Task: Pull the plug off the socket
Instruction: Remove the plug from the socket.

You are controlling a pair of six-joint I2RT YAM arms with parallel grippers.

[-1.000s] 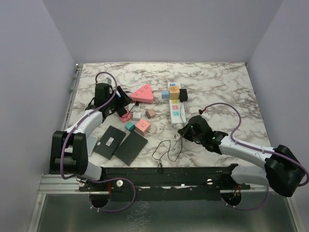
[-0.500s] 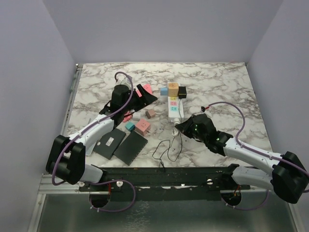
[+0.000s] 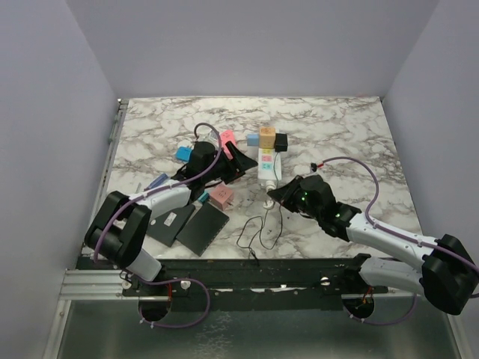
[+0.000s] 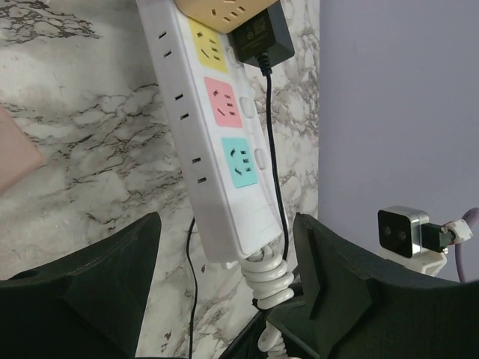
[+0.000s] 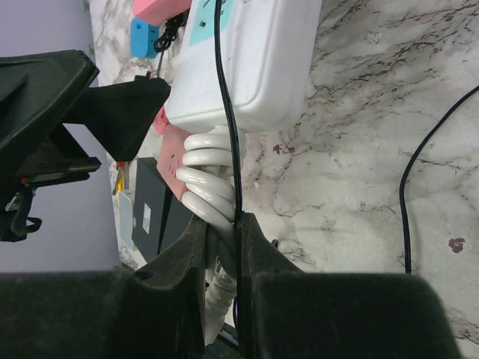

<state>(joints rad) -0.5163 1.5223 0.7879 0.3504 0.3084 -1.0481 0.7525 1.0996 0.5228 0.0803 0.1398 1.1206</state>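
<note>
The socket (image 3: 266, 161) is a long white strip with yellow, pink and teal outlets (image 4: 217, 149), lying mid-table. A black plug (image 3: 282, 142) sits in its far end (image 4: 258, 34), and a thin black cable runs down from it along the strip. My left gripper (image 3: 243, 161) is open just left of the strip. In the left wrist view the strip's near end lies between its wide-apart fingers (image 4: 224, 262), untouched. My right gripper (image 3: 273, 193) is shut on the socket's coiled white cord (image 5: 209, 187) at the strip's near end (image 5: 223, 239), with the black cable pinched alongside.
A yellow block (image 3: 269, 137) and a blue block (image 3: 254, 140) sit at the strip's far end. A pink adapter (image 3: 221, 196), small blocks and two black pads (image 3: 202, 228) lie to the left. The black cable loops (image 3: 258, 232) toward the near edge.
My left arm has swung from the table's left side rightward to the socket, staying open. My right gripper kept its hold on the cord and shifted slightly up-left.
</note>
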